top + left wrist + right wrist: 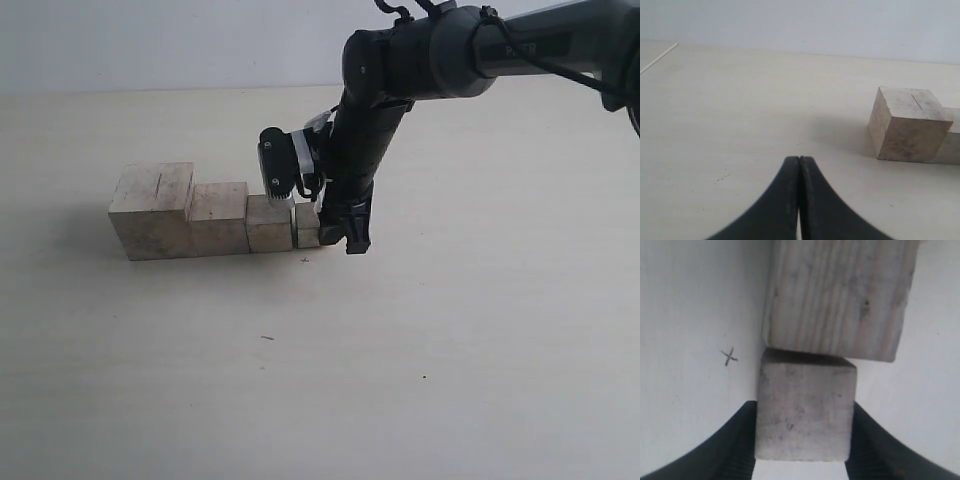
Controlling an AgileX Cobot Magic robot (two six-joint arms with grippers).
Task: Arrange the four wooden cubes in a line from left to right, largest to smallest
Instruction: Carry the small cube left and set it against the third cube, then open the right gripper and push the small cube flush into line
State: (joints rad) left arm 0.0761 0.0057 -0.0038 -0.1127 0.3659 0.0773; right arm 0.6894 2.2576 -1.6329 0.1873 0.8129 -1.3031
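Far left, outside the exterior view: left end effector (pixel 799 200), fingers clenched together on nothing, well above the desk (pixel 450 350) and facing the left end of the row.

Row on the desk, left to right:
- Largest cube (pixel 152 212): left end of the row.
- Second cube (pixel 220 218): touching the largest cube's right face.
- Third cube (pixel 270 223): touching the second cube.
- Smallest cube (pixel 307 224): right end, close against the third cube, grasped on two opposite side faces by the right end effector (pixel 802 452).

Progress: all four cubes stand in one line, stepping down in size to the right, so the ordering looks done. What appears to be left is letting go of the smallest cube and drawing the right arm clear without nudging it.

View notes:
- Exterior view alone shows the whole row and its graded steps.
- Right wrist view alone shows both fingers pressed to the smallest cube, and only a dark seam between it and the third cube.
- It also shows a pencilled cross (pixel 729 356) on the desk beside the smallest cube.
- Left wrist view alone shows the idle left end effector, with the largest cube seen from its left side.
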